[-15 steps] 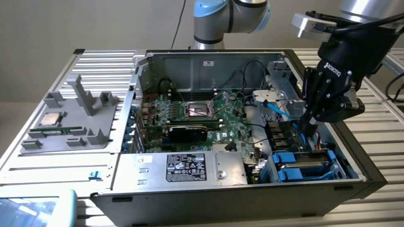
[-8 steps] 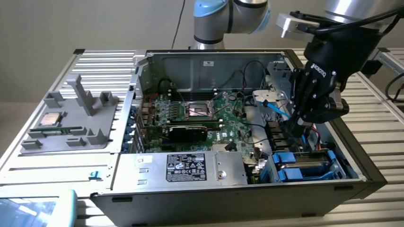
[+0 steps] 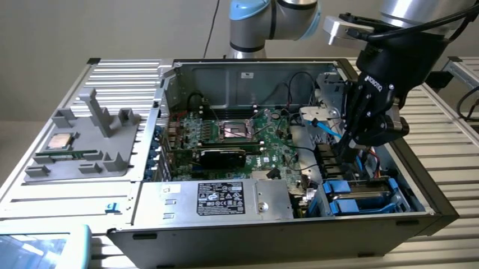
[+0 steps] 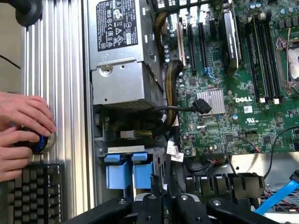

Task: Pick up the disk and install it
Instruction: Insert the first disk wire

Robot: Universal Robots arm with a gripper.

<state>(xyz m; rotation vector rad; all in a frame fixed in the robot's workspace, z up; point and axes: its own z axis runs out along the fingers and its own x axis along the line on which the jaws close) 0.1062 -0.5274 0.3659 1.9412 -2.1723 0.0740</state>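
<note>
The disk, silver-grey in a blue plastic carrier, lies in the drive bay at the case's front corner on the exterior view's right. Its blue carrier tabs appear in the wrist view just beyond my fingers. My gripper hangs inside the open case, a little above and behind the bay. The gripper is shut, its fingers nearly touching most likely with something thin between them.
The silver power-supply box with a black label sits beside the bay. The motherboard fills the case floor. A blue cable runs near my gripper. A grey tray holding a CPU chip lies outside the case. A person's hands rest by a keyboard.
</note>
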